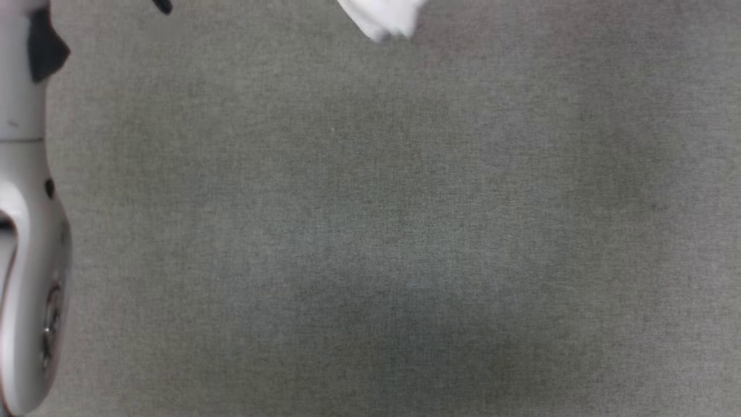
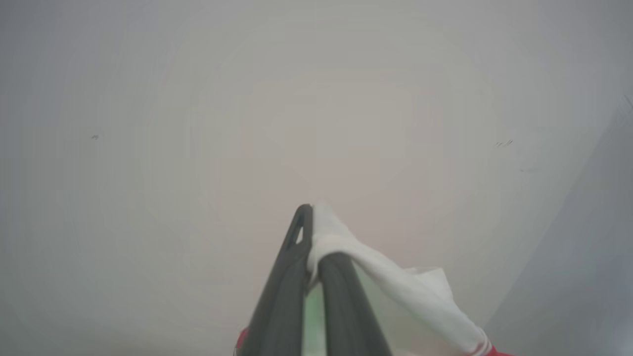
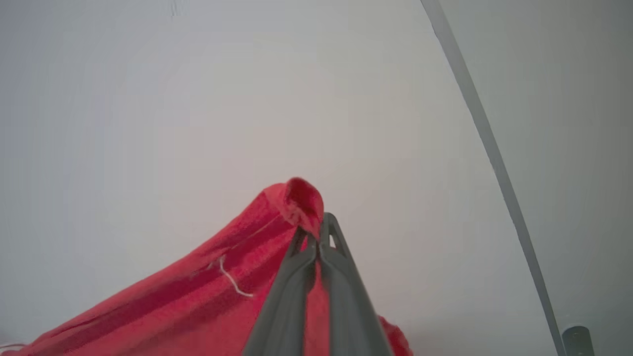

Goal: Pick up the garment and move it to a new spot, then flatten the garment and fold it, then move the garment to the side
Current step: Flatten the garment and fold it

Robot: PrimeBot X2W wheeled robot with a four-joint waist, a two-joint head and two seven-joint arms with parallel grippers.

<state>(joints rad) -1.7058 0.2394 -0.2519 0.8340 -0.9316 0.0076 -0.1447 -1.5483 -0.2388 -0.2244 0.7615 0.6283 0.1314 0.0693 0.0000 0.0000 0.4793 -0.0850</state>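
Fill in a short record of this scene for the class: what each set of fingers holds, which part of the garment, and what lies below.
left fingers: shut on the white sleeve of the garment
right fingers: shut on the garment's red body
sleeve trim: red-and-white stripes
head view: grey surface below, with a white corner of cloth at the top edge
folding: not yet begun

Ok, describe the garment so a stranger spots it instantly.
Over the grey surface, against a pale wall, the garment is held up. The left tool is shut on its white sleeve, the right tool on its red body. Nothing else is red.
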